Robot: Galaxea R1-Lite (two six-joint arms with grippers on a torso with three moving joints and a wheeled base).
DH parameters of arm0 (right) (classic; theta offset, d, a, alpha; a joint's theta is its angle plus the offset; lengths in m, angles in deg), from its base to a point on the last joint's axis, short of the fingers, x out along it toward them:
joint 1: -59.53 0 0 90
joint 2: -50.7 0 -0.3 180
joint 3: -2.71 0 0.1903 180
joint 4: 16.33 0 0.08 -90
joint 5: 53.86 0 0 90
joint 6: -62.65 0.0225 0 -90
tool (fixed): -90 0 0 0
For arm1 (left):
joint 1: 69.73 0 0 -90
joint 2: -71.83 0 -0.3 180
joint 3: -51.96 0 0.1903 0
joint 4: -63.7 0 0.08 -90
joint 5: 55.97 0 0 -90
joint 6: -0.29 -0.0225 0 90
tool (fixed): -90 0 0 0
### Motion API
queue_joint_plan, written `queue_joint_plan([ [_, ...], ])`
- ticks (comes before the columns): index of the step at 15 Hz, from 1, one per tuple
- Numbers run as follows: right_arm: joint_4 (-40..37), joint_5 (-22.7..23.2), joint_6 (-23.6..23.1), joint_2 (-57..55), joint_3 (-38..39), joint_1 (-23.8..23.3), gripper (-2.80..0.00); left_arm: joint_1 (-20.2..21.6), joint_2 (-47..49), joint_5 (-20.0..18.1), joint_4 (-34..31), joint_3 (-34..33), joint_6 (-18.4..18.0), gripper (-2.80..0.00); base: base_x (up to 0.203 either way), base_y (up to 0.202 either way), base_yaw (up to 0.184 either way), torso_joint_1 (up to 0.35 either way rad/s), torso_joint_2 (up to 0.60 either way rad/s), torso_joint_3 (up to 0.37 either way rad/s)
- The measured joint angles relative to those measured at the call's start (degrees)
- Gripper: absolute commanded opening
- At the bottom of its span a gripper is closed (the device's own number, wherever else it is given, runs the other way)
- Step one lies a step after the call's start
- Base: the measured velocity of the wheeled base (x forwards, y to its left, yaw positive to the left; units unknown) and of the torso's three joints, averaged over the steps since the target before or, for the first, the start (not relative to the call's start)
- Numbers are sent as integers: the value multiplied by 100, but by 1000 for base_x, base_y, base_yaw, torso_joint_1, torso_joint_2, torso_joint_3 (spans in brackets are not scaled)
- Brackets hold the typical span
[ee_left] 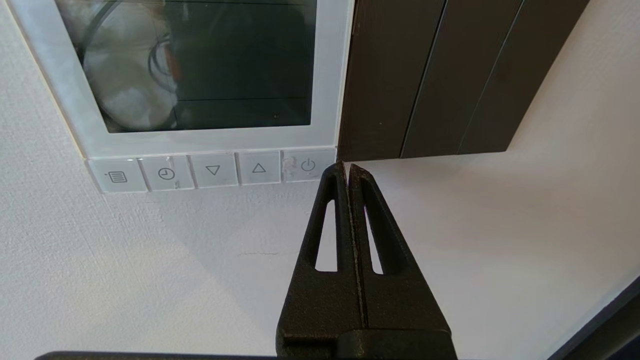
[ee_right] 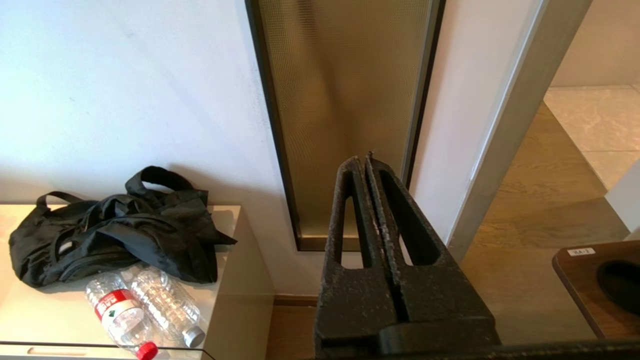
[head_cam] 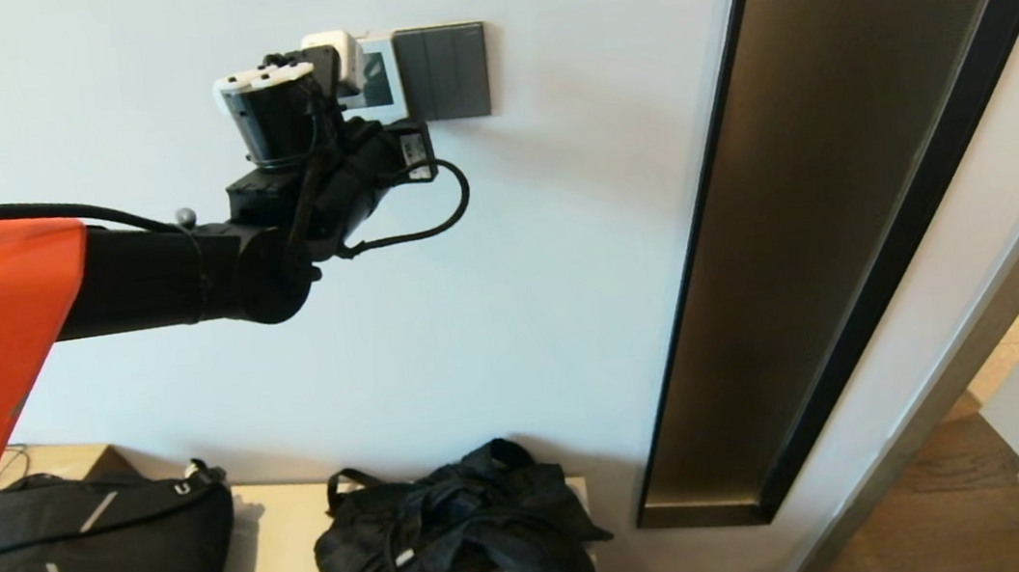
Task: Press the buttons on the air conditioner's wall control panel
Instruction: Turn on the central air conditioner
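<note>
Left end effector (ee_left: 346, 167) clenched, tips at the wall control panel's (ee_left: 330, 75) lower corner.

Its closed tips sit just beside the power key, the end one in the buttons (ee_left: 212, 171), a row running lengthwise along the panel's bottom edge, facing out from the wall beside a dark switch plate (ee_left: 450, 75). Right end effector (ee_right: 369, 162) is clenched too, held low, well away, to the right of a surface (ee_right: 235, 280) carrying a black bag (ee_right: 115, 225) and plastic bottles (ee_right: 145, 307).
</note>
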Motion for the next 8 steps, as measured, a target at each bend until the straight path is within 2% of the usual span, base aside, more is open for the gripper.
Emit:
queue_joint_plan([
  [8,0,0,0,0,0,0,-280,143,65,-2,-11,115,0,-280,0,0,0,0,0,0],
])
